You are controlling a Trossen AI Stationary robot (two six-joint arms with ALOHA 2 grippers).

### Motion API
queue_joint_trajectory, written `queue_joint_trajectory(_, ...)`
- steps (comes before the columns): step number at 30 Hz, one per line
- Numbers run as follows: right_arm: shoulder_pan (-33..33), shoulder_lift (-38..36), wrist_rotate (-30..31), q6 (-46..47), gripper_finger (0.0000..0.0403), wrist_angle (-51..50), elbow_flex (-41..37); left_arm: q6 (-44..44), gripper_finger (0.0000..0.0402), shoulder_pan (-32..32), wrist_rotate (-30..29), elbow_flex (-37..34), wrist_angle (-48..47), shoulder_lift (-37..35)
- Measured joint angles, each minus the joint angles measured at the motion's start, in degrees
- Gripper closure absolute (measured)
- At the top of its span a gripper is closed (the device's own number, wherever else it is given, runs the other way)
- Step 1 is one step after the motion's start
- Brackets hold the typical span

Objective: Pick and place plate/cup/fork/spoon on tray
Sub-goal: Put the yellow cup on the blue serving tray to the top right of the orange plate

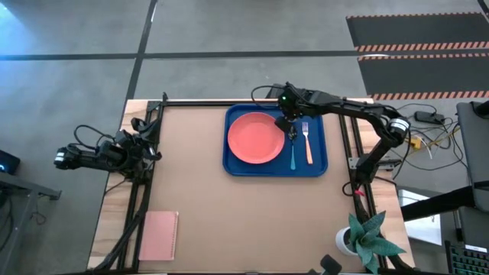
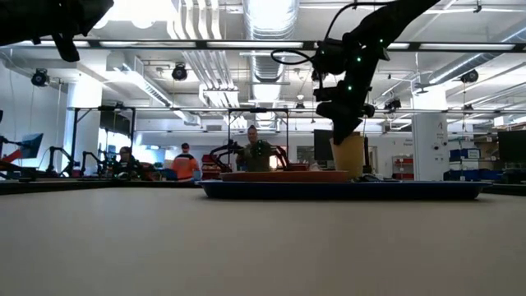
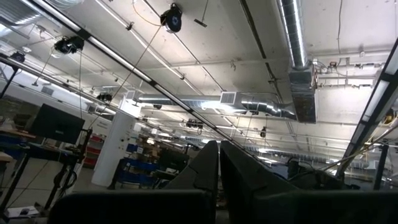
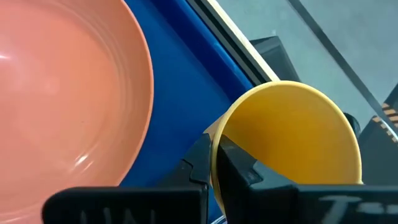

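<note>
The deep-blue tray point(image 1: 317, 166) lies at the table's far right. On it are the coral-pink plate point(image 1: 255, 137), the blue-handled spoon point(image 1: 293, 155) and the orange-handled fork point(image 1: 308, 143). My right gripper point(image 1: 289, 125) is over the tray's far part, between the plate and the fork, shut on the orange-yellow cup point(image 4: 292, 137), which stands upright in the low view point(image 2: 349, 156). My left gripper point(image 3: 219, 163) is shut and empty, pointing up, parked at the table's left edge. My right gripper holds the cup by its rim point(image 4: 217, 140), one finger inside the cup and one outside. The fingers come from above, pointing down. The cup stays upright, mouth up, low over the tray; whether its base rests on the tray I cannot tell.
A pink notebook point(image 1: 159, 235) lies at the table's near left corner. A small potted plant point(image 1: 367, 241) stands at the near right corner. Black frame rails run along the table's left, far and right edges. People show in the room beyond.
</note>
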Motion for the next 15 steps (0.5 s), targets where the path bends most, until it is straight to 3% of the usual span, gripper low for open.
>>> queue_joint_trajectory(15, -0.37, 0.38, 0.91, 4.36, 0.0394, 1.58, -0.06, 0.0, 0.0402, 0.0, 0.03, 0.0, -0.02, 0.0)
